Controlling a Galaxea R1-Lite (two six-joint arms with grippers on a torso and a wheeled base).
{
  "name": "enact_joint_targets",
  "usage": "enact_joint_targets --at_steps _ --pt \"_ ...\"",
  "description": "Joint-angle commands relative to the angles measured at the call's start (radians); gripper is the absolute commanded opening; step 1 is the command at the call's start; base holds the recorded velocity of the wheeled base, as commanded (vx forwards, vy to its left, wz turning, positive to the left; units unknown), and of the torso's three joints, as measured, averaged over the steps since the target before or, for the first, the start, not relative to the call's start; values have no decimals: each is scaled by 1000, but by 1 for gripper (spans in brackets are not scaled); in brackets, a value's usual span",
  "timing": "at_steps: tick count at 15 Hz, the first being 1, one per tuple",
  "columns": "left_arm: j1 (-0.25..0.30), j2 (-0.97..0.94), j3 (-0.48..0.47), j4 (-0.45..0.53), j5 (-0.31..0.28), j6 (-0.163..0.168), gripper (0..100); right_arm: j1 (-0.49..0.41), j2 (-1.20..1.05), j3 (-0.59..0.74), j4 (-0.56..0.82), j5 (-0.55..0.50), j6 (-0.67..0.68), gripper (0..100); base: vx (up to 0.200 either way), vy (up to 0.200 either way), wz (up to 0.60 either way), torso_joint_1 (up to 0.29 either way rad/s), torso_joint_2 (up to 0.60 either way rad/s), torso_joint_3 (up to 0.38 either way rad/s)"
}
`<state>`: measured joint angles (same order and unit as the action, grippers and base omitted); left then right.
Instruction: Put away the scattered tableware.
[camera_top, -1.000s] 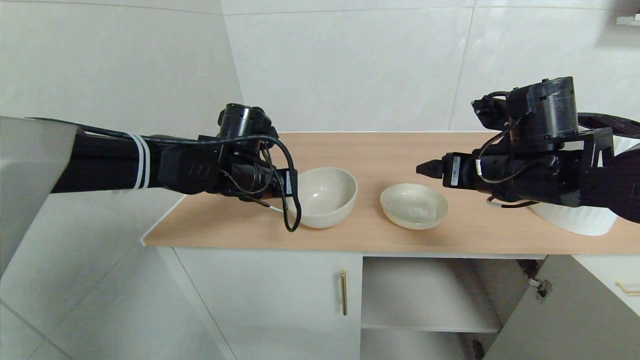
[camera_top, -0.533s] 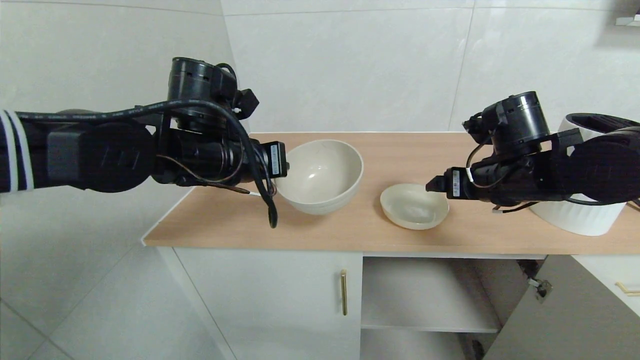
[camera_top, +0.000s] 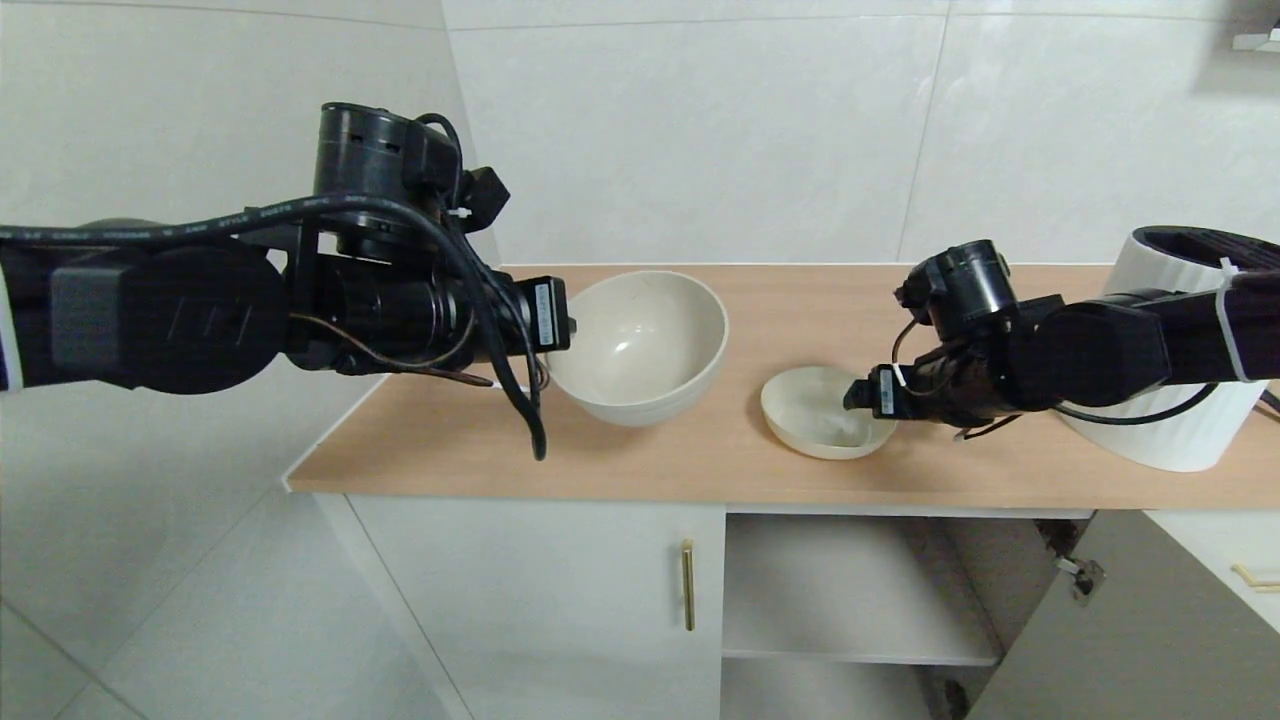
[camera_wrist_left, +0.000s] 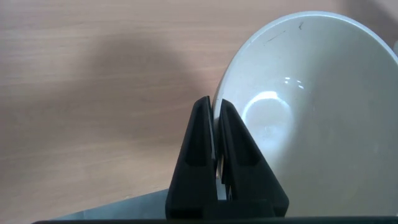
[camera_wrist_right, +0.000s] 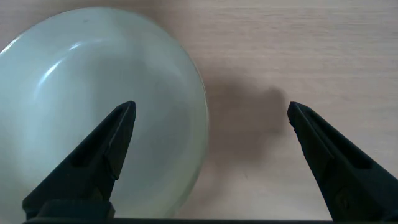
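Observation:
A large cream bowl (camera_top: 645, 345) hangs tilted above the wooden counter (camera_top: 720, 455), its rim pinched by my left gripper (camera_top: 560, 325), which is shut on it. In the left wrist view the two fingers (camera_wrist_left: 214, 134) clamp the edge of the large bowl (camera_wrist_left: 305, 118). A small shallow cream bowl (camera_top: 815, 415) sits on the counter to the right. My right gripper (camera_top: 860, 395) is open at its right rim. In the right wrist view one finger (camera_wrist_right: 99, 155) is over the small bowl (camera_wrist_right: 93, 106), the other over bare wood.
A tall white ribbed container (camera_top: 1185, 345) stands at the counter's right end behind my right arm. Below the counter, a cabinet (camera_top: 850, 590) stands open with a bare shelf, its door (camera_top: 1120, 630) swung out to the right. A closed door with a gold handle (camera_top: 687, 584) is beside it.
My left gripper lifted the large bowl off the counter and tilted it. My right gripper moved down and forward, still open, around the small bowl's right rim.

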<state>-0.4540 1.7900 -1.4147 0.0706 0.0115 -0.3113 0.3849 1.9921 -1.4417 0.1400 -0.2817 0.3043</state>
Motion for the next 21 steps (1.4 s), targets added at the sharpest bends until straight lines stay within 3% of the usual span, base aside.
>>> enact_joint_targets --at_steps 1,2,3,6,15,19,21 --pt "-2 -4 8 -2 1 0 0 0 37 -9 -2 1 10 100 0 0 0 0 0 0" --pt "-2 -4 8 -2 1 0 0 0 36 -13 -3 4 27 100 0 0 0 0 0 0" --pt "-2 -4 8 -6 1 -2 0 0 34 -13 -5 4 33 0 0 0 0 0 0 0" --pt "-2 -4 14 -20 1 -19 0 5 11 -6 -17 9 36 0 0 0 0 0 0 0" --pt "-12 -81 108 -25 -4 -19 0 38 -159 99 -11 26 52 0 0 0 0 0 0 0" --pt "-40 -192 269 -25 -4 -20 0 83 -351 253 -17 116 56 0 0 0 0 0 0 0" --pt "-43 -276 442 -83 -4 -22 0 109 -427 345 -17 116 95 0 0 0 0 0 0 0"
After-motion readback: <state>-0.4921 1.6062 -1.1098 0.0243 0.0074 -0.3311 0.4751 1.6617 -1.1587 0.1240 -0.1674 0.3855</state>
